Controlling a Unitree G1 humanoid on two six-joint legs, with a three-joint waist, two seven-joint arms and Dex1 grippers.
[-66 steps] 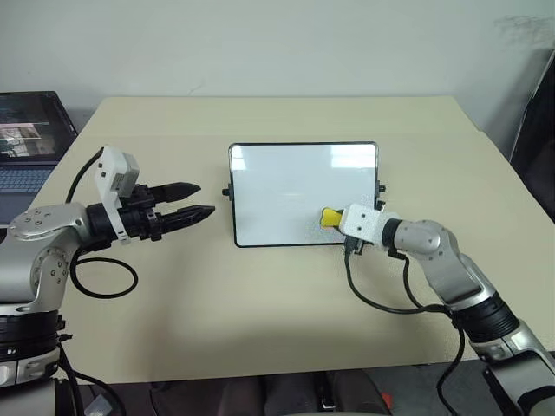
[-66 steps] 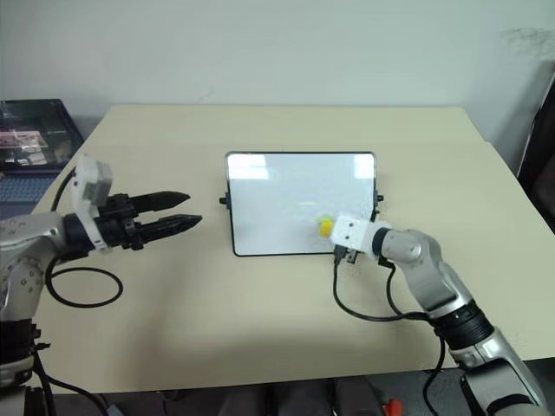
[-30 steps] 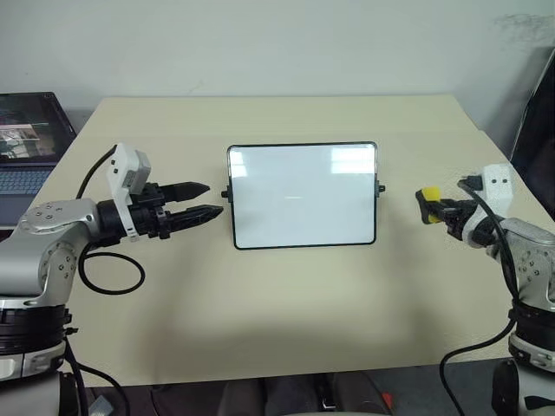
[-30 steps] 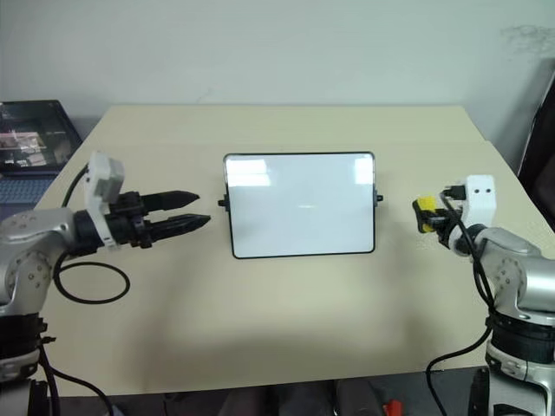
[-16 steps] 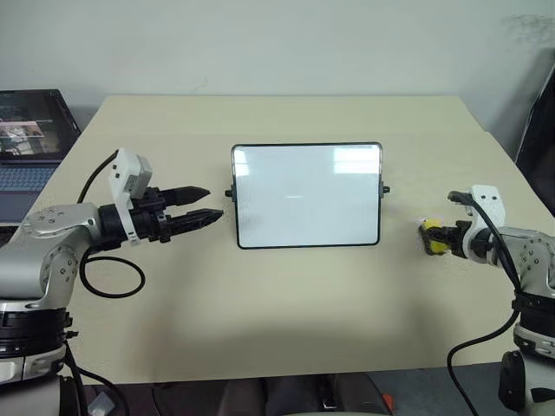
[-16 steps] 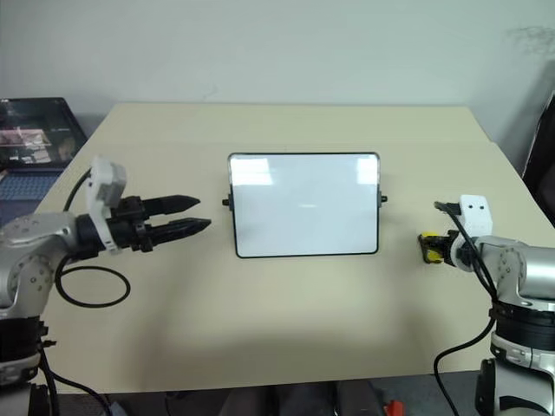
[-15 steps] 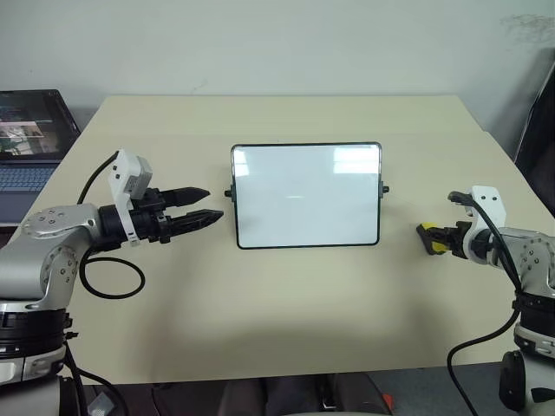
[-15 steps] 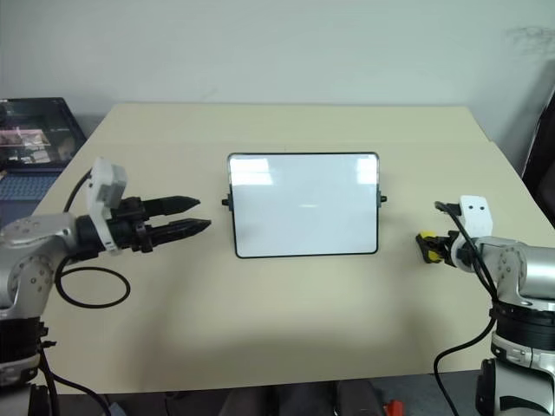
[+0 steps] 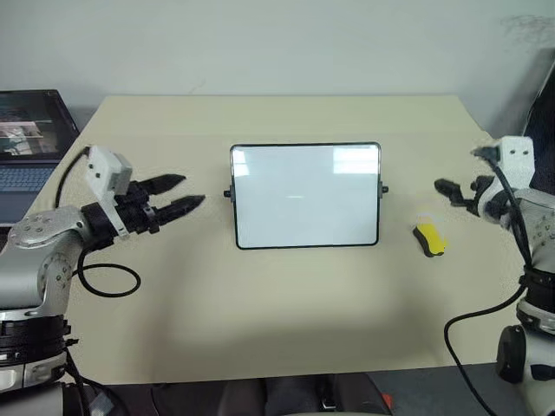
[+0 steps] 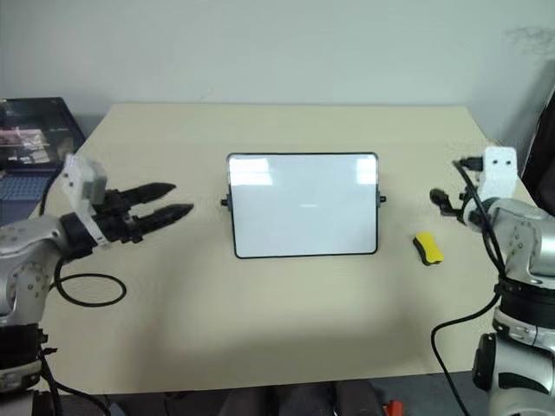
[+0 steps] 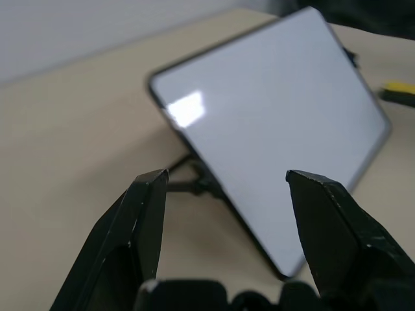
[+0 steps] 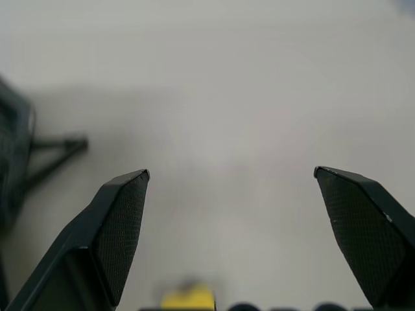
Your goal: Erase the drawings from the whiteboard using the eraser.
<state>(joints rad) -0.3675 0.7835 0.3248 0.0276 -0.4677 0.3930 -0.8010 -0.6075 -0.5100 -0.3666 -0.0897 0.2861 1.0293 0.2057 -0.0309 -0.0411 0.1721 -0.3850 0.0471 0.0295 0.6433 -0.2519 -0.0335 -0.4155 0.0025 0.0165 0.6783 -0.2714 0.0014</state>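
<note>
The whiteboard (image 9: 304, 196) stood propped near the middle of the table (image 9: 277, 321), its white face wiped clean of marks. The eraser (image 9: 429, 240) lay flat on the tabletop just to the board's right, free of any grip. Above and beyond it the right gripper (image 9: 457, 192) hung with fingers spread wide, empty. Left of the board, the left gripper (image 9: 178, 194) pointed toward it, fingers parted, holding nothing.

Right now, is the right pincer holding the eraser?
No, the eraser lies on the table, apart from the open right pincer.
</note>
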